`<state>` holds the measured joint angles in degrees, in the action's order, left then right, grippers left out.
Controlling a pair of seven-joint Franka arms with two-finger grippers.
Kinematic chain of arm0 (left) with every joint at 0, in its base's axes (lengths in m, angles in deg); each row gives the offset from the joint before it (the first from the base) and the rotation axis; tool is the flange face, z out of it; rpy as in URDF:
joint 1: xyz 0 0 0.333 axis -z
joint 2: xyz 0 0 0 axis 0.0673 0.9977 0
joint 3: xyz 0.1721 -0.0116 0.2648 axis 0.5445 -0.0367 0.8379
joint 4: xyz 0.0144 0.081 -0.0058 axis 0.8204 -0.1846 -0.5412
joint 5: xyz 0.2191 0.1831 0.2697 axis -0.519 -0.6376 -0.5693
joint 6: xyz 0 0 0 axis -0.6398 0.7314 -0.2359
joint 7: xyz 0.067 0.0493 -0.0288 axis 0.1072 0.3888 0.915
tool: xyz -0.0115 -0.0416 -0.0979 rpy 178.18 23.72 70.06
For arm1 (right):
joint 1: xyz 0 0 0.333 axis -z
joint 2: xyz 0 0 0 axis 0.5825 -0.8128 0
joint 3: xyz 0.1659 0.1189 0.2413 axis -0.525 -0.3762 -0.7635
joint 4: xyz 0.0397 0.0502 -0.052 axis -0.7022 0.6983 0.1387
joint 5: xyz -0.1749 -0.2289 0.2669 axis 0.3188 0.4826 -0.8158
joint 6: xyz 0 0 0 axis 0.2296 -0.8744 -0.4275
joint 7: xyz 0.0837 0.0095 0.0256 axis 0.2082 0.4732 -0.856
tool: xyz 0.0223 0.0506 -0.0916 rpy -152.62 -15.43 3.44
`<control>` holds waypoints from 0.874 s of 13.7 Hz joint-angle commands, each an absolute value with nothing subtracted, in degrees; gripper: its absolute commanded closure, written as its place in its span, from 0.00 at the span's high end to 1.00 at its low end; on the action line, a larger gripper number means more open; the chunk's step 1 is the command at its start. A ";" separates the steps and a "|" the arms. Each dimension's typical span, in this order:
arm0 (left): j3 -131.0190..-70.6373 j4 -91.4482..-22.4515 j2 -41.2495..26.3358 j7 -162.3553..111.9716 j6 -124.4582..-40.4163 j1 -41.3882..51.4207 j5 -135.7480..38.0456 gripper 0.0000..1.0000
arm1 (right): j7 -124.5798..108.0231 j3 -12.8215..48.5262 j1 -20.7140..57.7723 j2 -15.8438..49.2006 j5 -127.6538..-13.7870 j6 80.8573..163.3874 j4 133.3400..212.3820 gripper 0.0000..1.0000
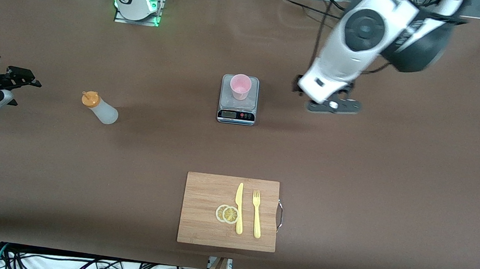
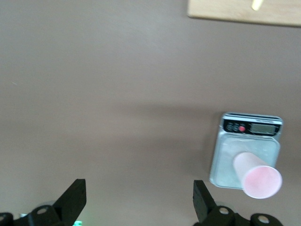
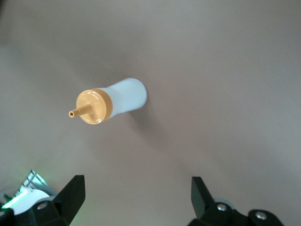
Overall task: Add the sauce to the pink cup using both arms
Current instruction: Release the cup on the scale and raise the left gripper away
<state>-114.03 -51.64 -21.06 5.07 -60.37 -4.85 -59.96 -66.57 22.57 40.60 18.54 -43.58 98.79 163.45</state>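
Table covering [image 1: 396, 177]: brown, matt, smooth sheet, cloth or paper could not be told.
Squeeze bottle [image 1: 101, 109]: translucent whitish plastic, satin; ribbed orange-tan plastic cap [image 3: 94, 106].
Pink cup [image 1: 240, 86]: pale pink plastic, smooth, faint sheen.
Kitchen scale [image 1: 238, 100]: silvery brushed plate, looked like metal; glossy black panel [image 2: 251, 126].
Cutting board [image 1: 205, 211]: light wood, visible grain, matt; metal wire handle [image 1: 279, 215].
Knife [image 1: 239, 207] and fork [image 1: 256, 214]: yellow plastic, smooth.
Left gripper [image 2: 136, 197] and right gripper [image 3: 136, 197]: matt black fingers; arm shells glossy white.
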 commanded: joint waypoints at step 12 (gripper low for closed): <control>-81.80 -59.19 -36.32 -32.44 -60.90 1.77 -56.88 1.00 | -129.51 22.25 54.34 3.50 -76.84 88.87 170.51 1.00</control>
